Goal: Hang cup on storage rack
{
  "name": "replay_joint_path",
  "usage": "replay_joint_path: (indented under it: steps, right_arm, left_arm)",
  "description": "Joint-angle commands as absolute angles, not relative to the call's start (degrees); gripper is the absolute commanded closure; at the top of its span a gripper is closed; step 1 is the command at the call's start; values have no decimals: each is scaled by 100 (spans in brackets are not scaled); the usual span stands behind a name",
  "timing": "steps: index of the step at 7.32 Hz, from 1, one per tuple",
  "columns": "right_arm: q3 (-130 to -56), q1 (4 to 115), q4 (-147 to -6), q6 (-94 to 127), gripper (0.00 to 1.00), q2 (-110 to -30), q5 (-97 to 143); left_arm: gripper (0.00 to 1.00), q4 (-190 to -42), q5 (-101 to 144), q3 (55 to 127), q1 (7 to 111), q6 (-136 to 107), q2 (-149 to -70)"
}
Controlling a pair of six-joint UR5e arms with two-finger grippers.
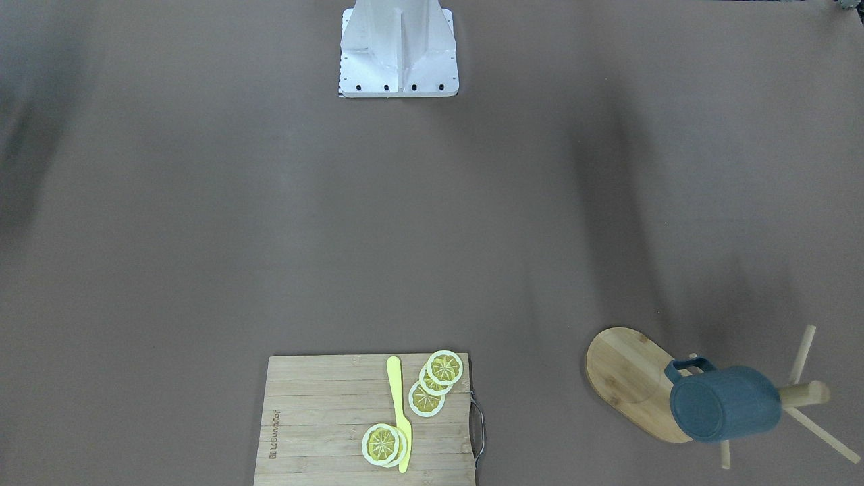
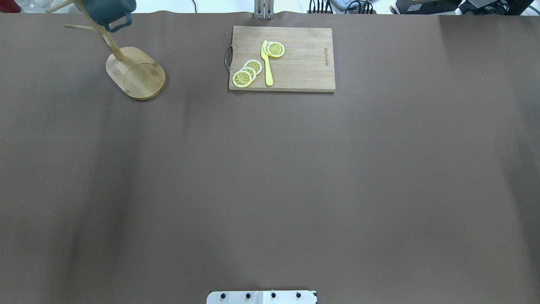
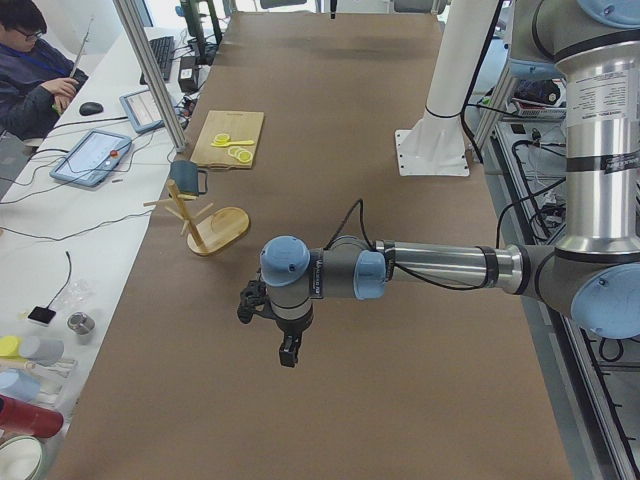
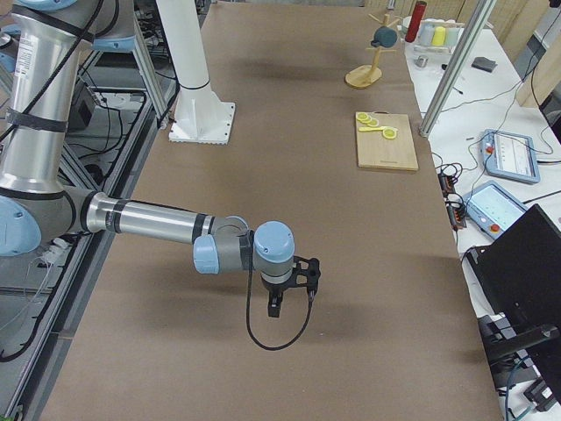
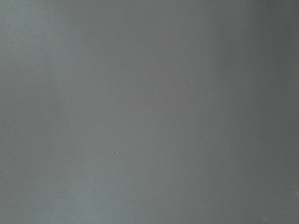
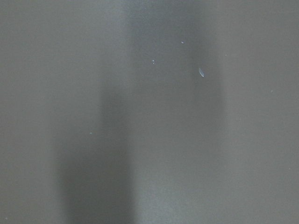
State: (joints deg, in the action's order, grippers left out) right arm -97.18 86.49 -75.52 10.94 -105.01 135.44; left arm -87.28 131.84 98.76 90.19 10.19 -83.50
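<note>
The dark slate-blue cup (image 1: 725, 403) hangs mouth-first over a peg of the light bamboo storage rack (image 1: 624, 364), at the table's far corner on my left side. Cup (image 2: 109, 9) and rack (image 2: 137, 74) also show at the top left of the overhead view. My left gripper (image 3: 288, 354) shows only in the exterior left view, hanging over bare table well away from the rack (image 3: 225, 228). My right gripper (image 4: 273, 307) shows in the exterior right view, far from the cup (image 4: 384, 37). I cannot tell if either is open. Both wrist views show only brown table.
A rectangular slatted cutting board (image 1: 324, 418) with lemon slices (image 1: 445, 368) and a yellow knife (image 1: 399, 412) lies at the far middle edge. The robot's white base (image 1: 398, 54) stands at the near edge. An operator and side tables with devices flank the table.
</note>
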Motion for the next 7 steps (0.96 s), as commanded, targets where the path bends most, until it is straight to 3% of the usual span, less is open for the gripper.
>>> replay_joint_path:
  steps: [1,7]
  right_arm:
    - [-9773,8648,-7550,1099,0,-10503,13693]
    - [-9800,8648,-7541,1090,0,-10512,13685]
  left_arm:
    - [0,-8728,13184,9879,9018,1020,-8350]
    - [0,-8728,13184,9931,9018,1020,-8358]
